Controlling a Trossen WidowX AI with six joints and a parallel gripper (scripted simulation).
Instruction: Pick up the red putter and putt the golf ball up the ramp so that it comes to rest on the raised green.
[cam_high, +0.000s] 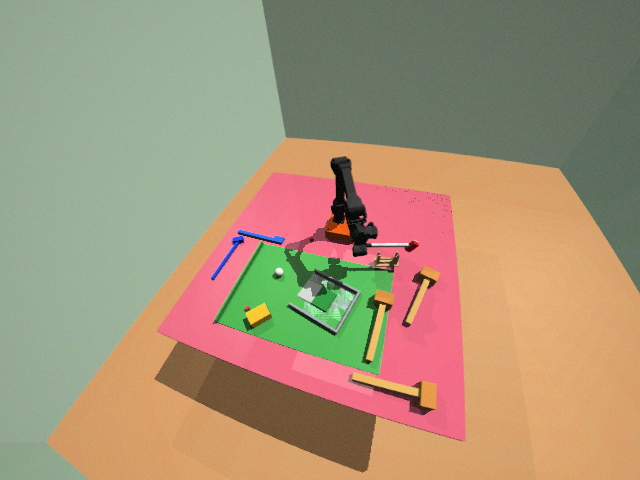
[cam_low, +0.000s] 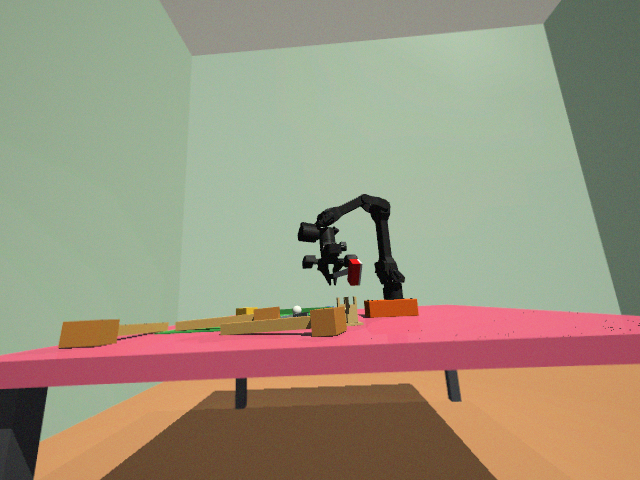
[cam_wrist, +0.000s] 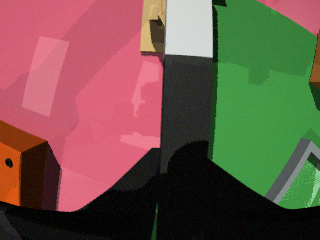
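Note:
The red putter has a red head (cam_high: 412, 245) (cam_low: 354, 272), a white shaft (cam_high: 390, 244) (cam_wrist: 188, 30) and a dark grip (cam_wrist: 186, 100). My gripper (cam_high: 360, 251) (cam_low: 332, 282) is shut on the dark grip and holds the putter in the air above the small wooden rack (cam_high: 386, 261) (cam_low: 353, 316). The white golf ball (cam_high: 279, 271) (cam_low: 296, 309) rests on the green mat (cam_high: 242, 289), left of the ramp. The pale ramp panel (cam_high: 308, 290) adjoins a dark green square (cam_high: 326, 300), with grey walls (cam_high: 315, 319) (cam_wrist: 296, 167) around them.
A yellow block (cam_high: 258, 315) sits on the mat beside a small red ball (cam_high: 247, 308). Two blue clubs (cam_high: 261, 237) (cam_high: 224, 261) lie at the left. Three wooden mallets (cam_high: 376, 330) (cam_high: 418, 302) (cam_high: 390, 385) lie right and in front. The orange base (cam_high: 338, 229) (cam_low: 391, 307) is behind.

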